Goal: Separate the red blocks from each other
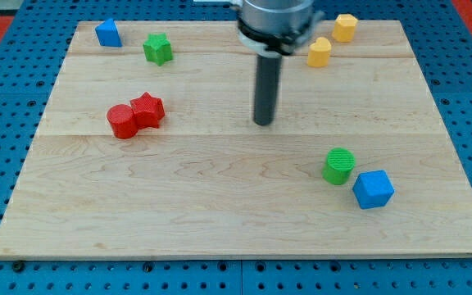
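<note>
A red cylinder [122, 121] and a red star block [147, 109] lie touching each other at the view's left of the wooden board [220, 205]. My tip [263, 123] stands near the board's middle, well to the right of the red pair and apart from every block.
A blue block [108, 34] and a green star [158, 48] lie at the top left. Two yellow blocks [319, 52] [345, 27] lie at the top right. A green cylinder [338, 165] and a blue cube [373, 189] sit together at the lower right.
</note>
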